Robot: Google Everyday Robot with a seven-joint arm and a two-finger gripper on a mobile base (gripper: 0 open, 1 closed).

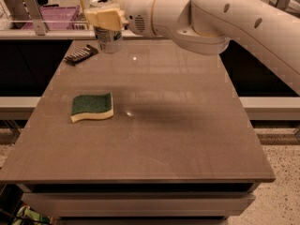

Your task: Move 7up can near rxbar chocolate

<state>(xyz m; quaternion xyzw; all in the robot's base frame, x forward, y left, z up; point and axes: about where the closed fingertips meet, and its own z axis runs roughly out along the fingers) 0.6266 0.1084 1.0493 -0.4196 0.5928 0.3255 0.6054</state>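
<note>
I saw the gripper (103,16) at the bench's (178,139) eleven o'clock, fingers (107,19) grasping the can (109,39); bar (80,54) just beside, toward eight.

Can (108,37) held up, bar (80,54) and sponge (92,107) on the table (187,139)
The can is held over the table's far left edge, the bar just left of it and slightly nearer. The sponge lies well in front of both, on the left side. The pincer (105,17) is at the can's top.
</note>
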